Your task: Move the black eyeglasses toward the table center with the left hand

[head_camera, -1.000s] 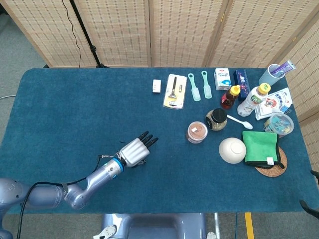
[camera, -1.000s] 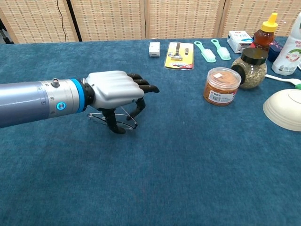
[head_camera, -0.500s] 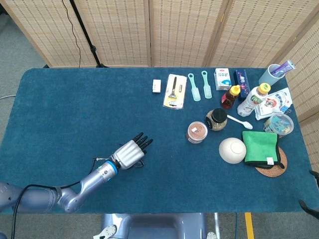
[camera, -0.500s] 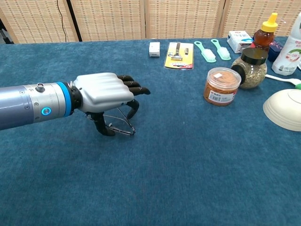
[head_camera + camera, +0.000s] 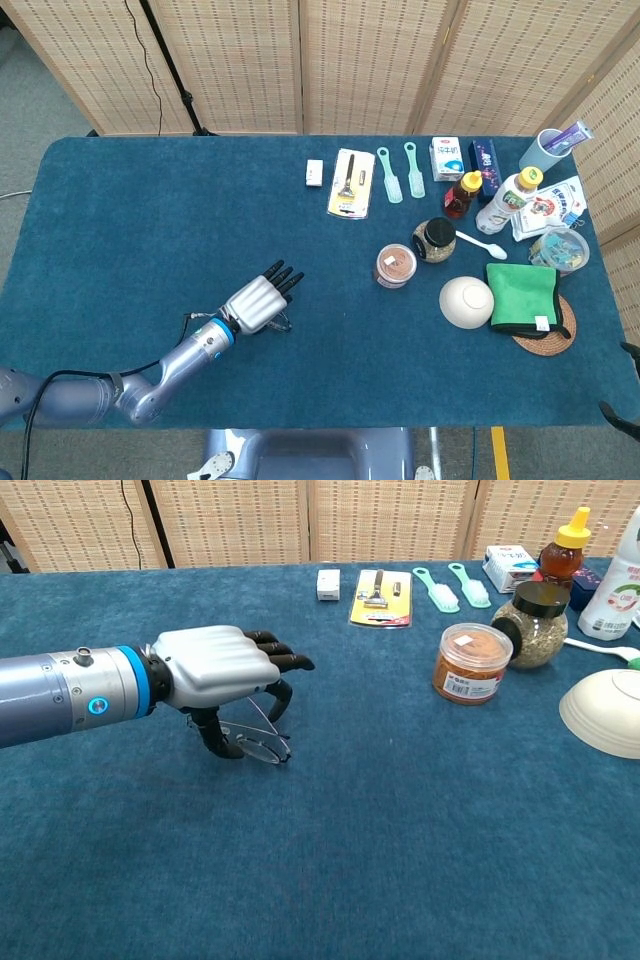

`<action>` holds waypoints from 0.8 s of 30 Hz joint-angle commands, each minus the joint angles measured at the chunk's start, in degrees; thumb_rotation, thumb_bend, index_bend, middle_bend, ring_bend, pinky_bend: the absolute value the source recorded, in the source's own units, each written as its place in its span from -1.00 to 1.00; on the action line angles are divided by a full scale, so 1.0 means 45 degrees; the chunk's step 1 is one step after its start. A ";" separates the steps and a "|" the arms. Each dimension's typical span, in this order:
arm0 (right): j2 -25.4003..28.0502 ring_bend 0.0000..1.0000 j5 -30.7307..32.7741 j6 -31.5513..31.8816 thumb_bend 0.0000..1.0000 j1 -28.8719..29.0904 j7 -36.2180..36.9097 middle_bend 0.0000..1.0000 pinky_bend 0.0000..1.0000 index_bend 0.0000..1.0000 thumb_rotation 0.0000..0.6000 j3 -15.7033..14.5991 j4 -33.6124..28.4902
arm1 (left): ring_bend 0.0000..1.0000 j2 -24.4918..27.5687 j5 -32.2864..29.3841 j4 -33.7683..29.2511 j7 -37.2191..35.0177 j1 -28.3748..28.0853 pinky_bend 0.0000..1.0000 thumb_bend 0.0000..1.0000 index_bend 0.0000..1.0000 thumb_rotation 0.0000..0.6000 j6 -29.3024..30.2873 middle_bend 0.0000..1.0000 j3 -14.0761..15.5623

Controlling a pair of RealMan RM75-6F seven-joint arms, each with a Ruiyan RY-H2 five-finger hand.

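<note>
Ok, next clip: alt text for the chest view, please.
A silver robot hand reaches in from the left over black eyeglasses on a blue table, its dark fingers curled around the frame. Jars, a white bowl and small packets sit further right.

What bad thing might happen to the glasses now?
1. The left hand sits right over the black eyeglasses, with its dark fingers reaching down around the thin frame. Pressing too hard might bend it.
2. The grip looks loose, so the eyeglasses might slip out and stay behind when the hand moves.
3. The blue table cloth looks fuzzy, so a dragged frame might snag.
</note>
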 commanded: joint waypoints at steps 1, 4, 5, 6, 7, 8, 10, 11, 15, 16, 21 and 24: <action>0.0004 -0.83 0.0010 0.0004 -0.62 -0.0003 -0.0013 -0.87 -0.66 -0.62 1.00 0.0001 -0.0014 | -1.00 -0.0065 -0.0038 0.0114 -0.0026 0.0022 -1.00 -0.58 -0.16 0.61 -0.0073 -1.00 -0.0021; 0.0018 -0.83 0.0022 -0.0003 -0.63 -0.0003 -0.0035 -0.87 -0.66 -0.62 1.00 -0.0002 -0.0036 | -1.00 -0.0138 -0.0009 0.0251 -0.0091 0.0068 -1.00 -0.58 -0.10 0.61 -0.0076 -1.00 -0.0062; 0.0022 -0.83 0.0021 -0.0002 -0.63 -0.0002 -0.0040 -0.87 -0.66 -0.62 1.00 -0.0001 -0.0043 | -1.00 -0.0151 0.0004 0.0284 -0.0117 0.0076 -1.00 -0.58 -0.08 0.61 -0.0076 -1.00 -0.0083; 0.0022 -0.83 0.0016 -0.0001 -0.63 0.0001 -0.0045 -0.87 -0.66 -0.62 1.00 0.0000 -0.0050 | -1.00 -0.0162 0.0011 0.0316 -0.0146 0.0083 -1.00 -0.58 -0.07 0.61 -0.0079 -1.00 -0.0107; 0.0023 -0.83 0.0011 0.0001 -0.62 0.0003 -0.0050 -0.87 -0.66 -0.62 1.00 0.0001 -0.0057 | -1.00 -0.0176 0.0016 0.0347 -0.0178 0.0090 -1.00 -0.58 -0.05 0.61 -0.0077 -1.00 -0.0137; 0.0023 -0.83 0.0007 0.0005 -0.62 0.0005 -0.0058 -0.87 -0.66 -0.62 1.00 0.0002 -0.0066 | -1.00 -0.0193 0.0025 0.0386 -0.0221 0.0097 -1.00 -0.58 -0.03 0.61 -0.0076 -1.00 -0.0178; 0.0023 -0.83 0.0012 -0.0004 -0.62 0.0011 -0.0076 -0.87 -0.66 -0.61 1.00 0.0002 -0.0078 | -1.00 -0.0217 0.0045 0.0437 -0.0276 0.0096 -1.00 -0.58 0.00 0.61 -0.0099 -1.00 -0.0225; 0.0028 -0.83 0.0013 -0.0007 -0.62 0.0012 -0.0088 -0.87 -0.66 -0.61 1.00 0.0001 -0.0090 | -1.00 -0.0227 0.0056 0.0458 -0.0302 0.0091 -1.00 -0.58 0.02 0.61 -0.0112 -1.00 -0.0260; 0.0039 -0.83 0.0022 0.0026 -0.62 0.0001 -0.0098 -0.87 -0.65 -0.61 1.00 0.0010 -0.0109 | -1.00 -0.0252 0.0100 0.0473 -0.0342 0.0087 -1.00 -0.58 0.06 0.61 -0.0148 -1.00 -0.0318; 0.0043 -0.83 0.0027 0.0032 -0.62 -0.0003 -0.0100 -0.87 -0.65 -0.61 1.00 0.0012 -0.0114 | -1.00 -0.0260 0.0109 0.0482 -0.0343 0.0087 -1.00 -0.58 0.08 0.61 -0.0158 -1.00 -0.0325; 0.0054 -0.83 0.0038 0.0050 -0.62 -0.0008 -0.0098 -0.87 -0.65 -0.61 1.00 0.0022 -0.0129 | -1.00 -0.0313 0.0157 0.0613 -0.0332 0.0107 -1.00 -0.58 0.11 0.62 -0.0132 -1.00 -0.0387; 0.0029 -0.83 0.0038 0.0034 -0.62 -0.0004 -0.0089 -0.87 -0.65 -0.61 1.00 0.0015 -0.0118 | -1.00 -0.0346 0.0344 0.0638 -0.0396 0.0205 -1.00 -0.58 0.12 0.61 0.0090 -1.00 -0.0404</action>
